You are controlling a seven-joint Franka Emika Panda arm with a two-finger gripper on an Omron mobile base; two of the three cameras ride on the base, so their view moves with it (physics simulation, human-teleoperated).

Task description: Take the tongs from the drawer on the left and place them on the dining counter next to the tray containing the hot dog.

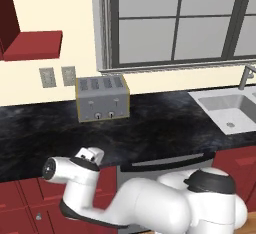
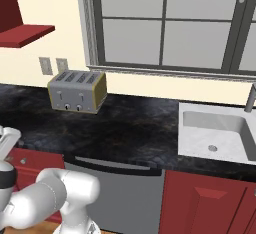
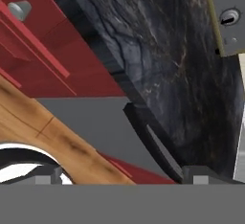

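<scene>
The dark red drawer, with its small silver knob, sits closed under the black counter edge. It also shows at the left in the right base view as a red drawer front. My gripper is open, its fingertips wide apart with nothing between them. It hovers in front of the cabinets, higher than the knob. My white hand sits at counter-edge height, left of the dishwasher. The tongs, the dining counter and the tray with the hot dog are out of view.
A silver toaster stands on the black marbled kitchen counter against the wall. A white sink lies to the right. The grey dishwasher front with its bar handle is below the counter. Below that is wooden floor.
</scene>
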